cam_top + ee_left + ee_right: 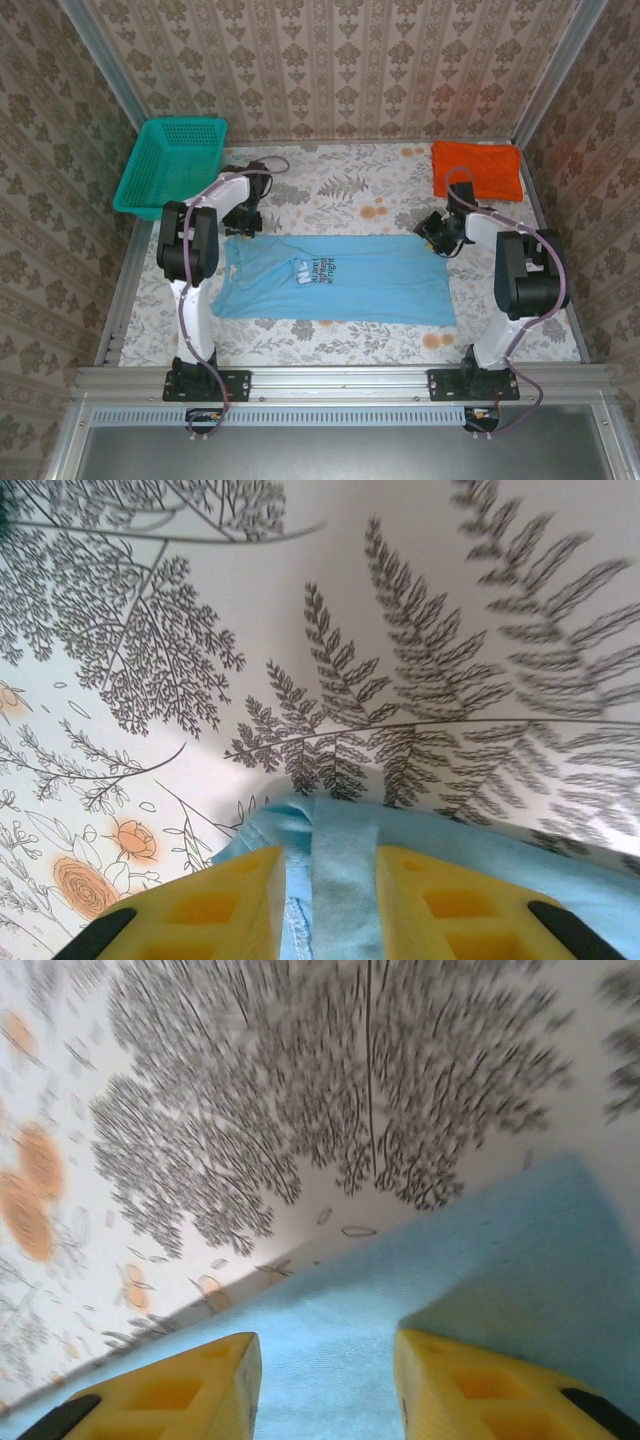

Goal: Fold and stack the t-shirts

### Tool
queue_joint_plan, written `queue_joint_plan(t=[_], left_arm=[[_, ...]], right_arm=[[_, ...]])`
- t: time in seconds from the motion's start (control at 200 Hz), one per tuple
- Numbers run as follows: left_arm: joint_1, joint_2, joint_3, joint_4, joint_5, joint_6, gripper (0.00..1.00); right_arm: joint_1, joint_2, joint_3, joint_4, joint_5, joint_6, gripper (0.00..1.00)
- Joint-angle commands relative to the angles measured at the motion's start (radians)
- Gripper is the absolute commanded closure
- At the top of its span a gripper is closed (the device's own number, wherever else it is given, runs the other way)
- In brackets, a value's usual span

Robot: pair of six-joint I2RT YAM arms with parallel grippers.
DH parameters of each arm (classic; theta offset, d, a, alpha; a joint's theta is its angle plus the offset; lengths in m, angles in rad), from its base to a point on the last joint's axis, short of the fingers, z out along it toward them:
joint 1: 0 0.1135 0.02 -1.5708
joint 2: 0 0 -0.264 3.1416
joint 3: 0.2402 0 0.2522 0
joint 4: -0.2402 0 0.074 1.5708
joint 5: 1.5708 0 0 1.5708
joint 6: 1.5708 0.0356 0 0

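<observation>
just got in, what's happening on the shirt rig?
Both arms are at the light blue t-shirt, spread flat in the middle. The left gripper is opening over a fold at its far left corner; the right gripper is open over the far right corner. The orange t-shirt lies folded at far right; a teal basket sits far left.

Two t-shirts lay on the one table (330,185): one light blue t-shirt (380,285) and one orange t-shirt (480,170). One teal basket (170,165) sat at ten o'clock. There were two hands, the left hand (245,222) and the right hand (436,238).
</observation>
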Motion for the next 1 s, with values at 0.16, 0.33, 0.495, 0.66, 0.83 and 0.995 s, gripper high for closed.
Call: queue_joint_plan(t=[0.16,0.33,0.495,0.66,0.83,0.995], left_arm=[[0.014,-0.014,0.095,-0.089,0.155,-0.024,0.70],[0.027,0.018,0.121,-0.125,0.222,-0.062,0.70],[0.057,0.042,0.111,-0.143,0.251,-0.080,0.70],[0.076,0.081,0.121,-0.149,0.319,-0.079,0.71],[0.078,0.103,0.115,-0.152,0.321,-0.070,0.72],[0.092,0.117,0.103,-0.152,0.322,-0.063,0.72]], right_arm=[[0.240,-0.105,0.017,0.273,0.000,0.048,0.53],[0.458,0.163,0.256,0.286,-0.097,0.030,0.57],[0.580,0.402,0.530,0.217,-0.158,-0.024,0.62],[0.643,0.566,0.766,0.083,-0.160,-0.082,0.67],[0.673,0.641,0.872,0.020,-0.169,-0.105,0.70],[0.697,0.693,0.944,-0.054,-0.163,-0.128,0.71]])
